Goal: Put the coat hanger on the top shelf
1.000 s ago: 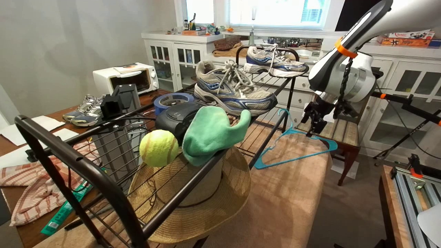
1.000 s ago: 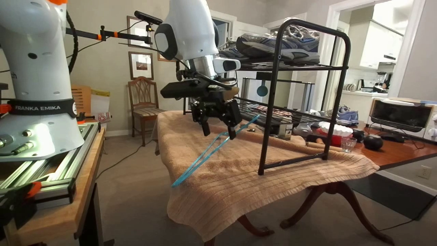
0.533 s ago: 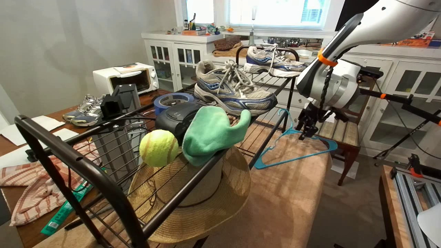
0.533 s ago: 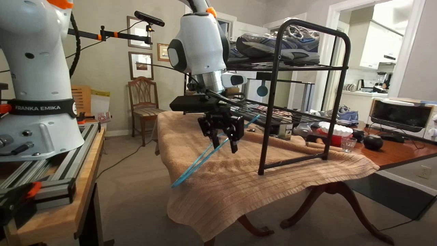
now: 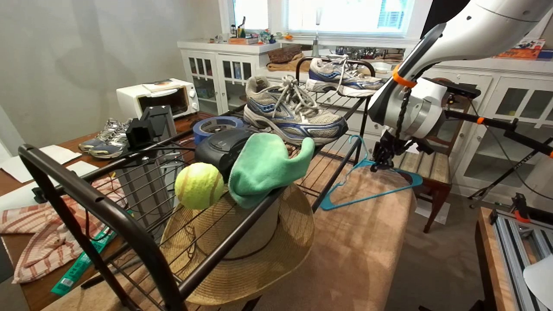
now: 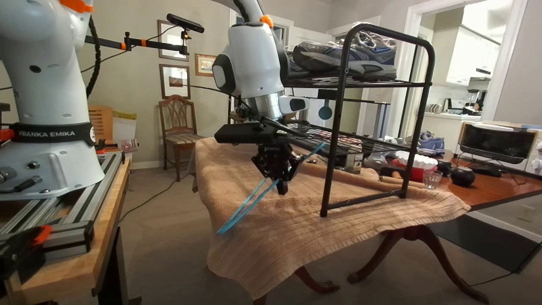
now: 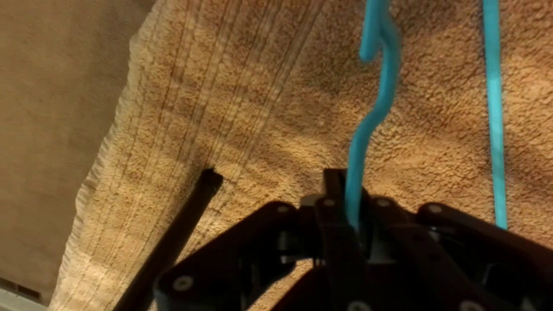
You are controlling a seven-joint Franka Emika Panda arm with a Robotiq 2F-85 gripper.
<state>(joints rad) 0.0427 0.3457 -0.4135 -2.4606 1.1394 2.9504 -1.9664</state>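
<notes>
Black two-fingered gripper [image 6: 281, 186] clamps thin turquoise triangular coat hanger [image 7: 363, 131] beside black metal rack [image 6: 333, 148]

Fingers [image 7: 338, 235] drawn together, the gripper holds the coat hanger by one sloping shoulder, the turquoise bar running in between them near a small notch in the wrist view. The hanger's long straight bar passes beside the fingers, clear of them, and one corner slants down below the gripper toward the edge of a tan terry towel [image 6: 271, 250] spread over a brown wooden table [image 6: 487, 188]. Whether that corner touches the towel cannot be told.

Higher than the gripper and off to its side runs the top shelf [image 5: 233, 240], the rack's uppermost tier of thin dark bars and wire grid; the hanger sits below its level. In an exterior view, the shelf bears a fuzzy yellow tennis ball [image 5: 199, 185], a bulky mint-green cloth lump [image 5: 265, 168] and two grey-and-blue laced sneakers [image 5: 298, 114], all apart from the gripper. Beneath the shelf, well apart from the gripper, a wide-brimmed woven straw hat [image 5: 257, 272] juts out past the rack's rail. Above the gripper reaches the white robot arm [image 6: 254, 59]; beyond the gripper, in an exterior view, stands a wooden chair [image 5: 427, 166] with a striped seat.
</notes>
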